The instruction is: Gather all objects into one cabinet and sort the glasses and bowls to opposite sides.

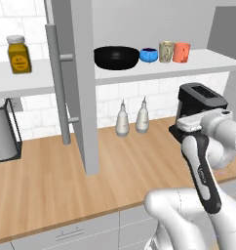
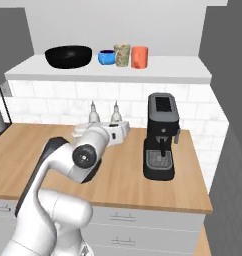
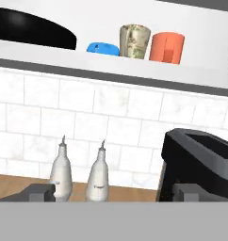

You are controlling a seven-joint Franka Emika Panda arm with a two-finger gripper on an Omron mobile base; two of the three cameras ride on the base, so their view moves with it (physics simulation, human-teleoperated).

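Note:
On the white shelf floor (image 1: pixel 207 59) of the open cabinet stand, left to right, the wide black bowl (image 1: pixel 116 57), the small blue bowl (image 1: pixel 148 55), the speckled beige cup (image 1: pixel 166 51) and the orange cup (image 1: pixel 181 52). The same row shows in the right base view: black bowl (image 2: pixel 68 56), blue bowl (image 2: pixel 106 57), beige cup (image 2: pixel 122 55), orange cup (image 2: pixel 139 57). The cabinet's tall grey door (image 1: pixel 86 83) hangs open at the left. My gripper (image 3: pixel 113 192) hangs well below the shelf, over the counter, open, with nothing between its fingertips (image 3: pixel 40 192).
Two white spouted bottles (image 1: pixel 132 118) stand against the tiled wall. A black coffee machine (image 2: pixel 161 142) sits on the wooden counter (image 1: pixel 51 180) at the right. A yellow jar (image 1: pixel 18 54) is on the left shelf, a grey cylinder in a rack (image 1: pixel 3 129) below it.

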